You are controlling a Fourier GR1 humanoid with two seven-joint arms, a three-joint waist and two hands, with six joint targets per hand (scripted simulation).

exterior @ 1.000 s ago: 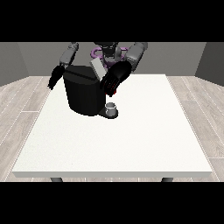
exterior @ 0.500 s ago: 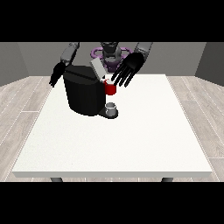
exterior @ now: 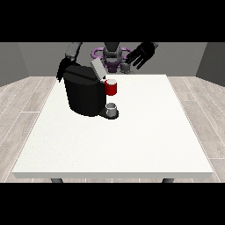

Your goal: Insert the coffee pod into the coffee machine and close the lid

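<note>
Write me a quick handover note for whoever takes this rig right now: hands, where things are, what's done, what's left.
Hand at the view's right: raised above the table's far edge, fingers spread, holding nothing.
Hand at the view's left: behind the coffee machine, fingers not readable.
Lid stands open; a red thing at the machine shows beside it. A grey thing sits at the machine's base.
Left: close the lid.

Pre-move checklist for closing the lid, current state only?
1. Lid of the coffee machine: raised, tilted up. Not ok, not yet closed.
2. Hand at the view's right: fingers spread, holding nothing, lifted clear of the machine. Ok.
3. Hand at the view's left: partly hidden behind the machine. Cannot tell.
4. Red thing at the machine: sits under the lid. Seating: cannot tell.
5. Grey thing on the machine's base: a mug, not the pod.
</note>
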